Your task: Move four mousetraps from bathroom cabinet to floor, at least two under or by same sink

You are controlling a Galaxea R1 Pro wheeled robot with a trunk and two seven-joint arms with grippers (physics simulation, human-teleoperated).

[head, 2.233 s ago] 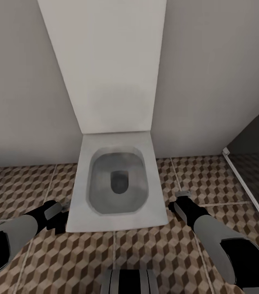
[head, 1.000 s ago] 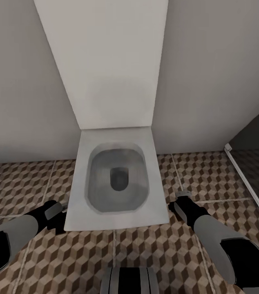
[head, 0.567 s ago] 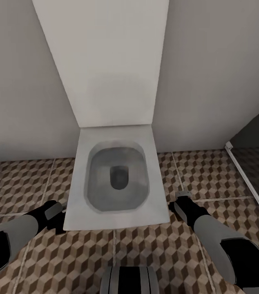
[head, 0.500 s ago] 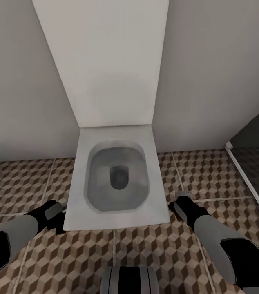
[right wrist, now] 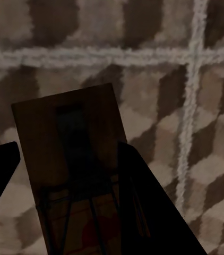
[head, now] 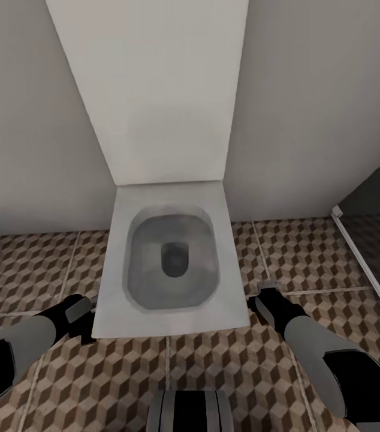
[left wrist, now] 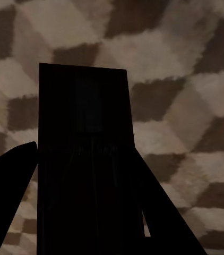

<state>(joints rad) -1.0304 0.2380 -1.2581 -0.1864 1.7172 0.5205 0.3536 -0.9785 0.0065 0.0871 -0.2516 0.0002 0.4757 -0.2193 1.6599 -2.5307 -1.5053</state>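
Mousetraps, flat dark brown rectangular slabs: one [left wrist: 85,159] clamped in left gripper [left wrist: 85,212], one [right wrist: 72,170] in right gripper [right wrist: 64,212], above cube-patterned tiled bathroom floor [head: 226,366]. Facing square white toilet [head: 171,264]; advisable: turn toward sink, keep grips firm, set flat.

We see a white square toilet [head: 172,264] against a grey wall [head: 310,108], its lid [head: 154,90] upright, and a glass partition [head: 376,252] at right.

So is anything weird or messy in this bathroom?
Nothing looks spilled or broken. The toilet sits straight on the tiled floor. Each gripper, left and right, holds a flat mousetrap above the tiles.
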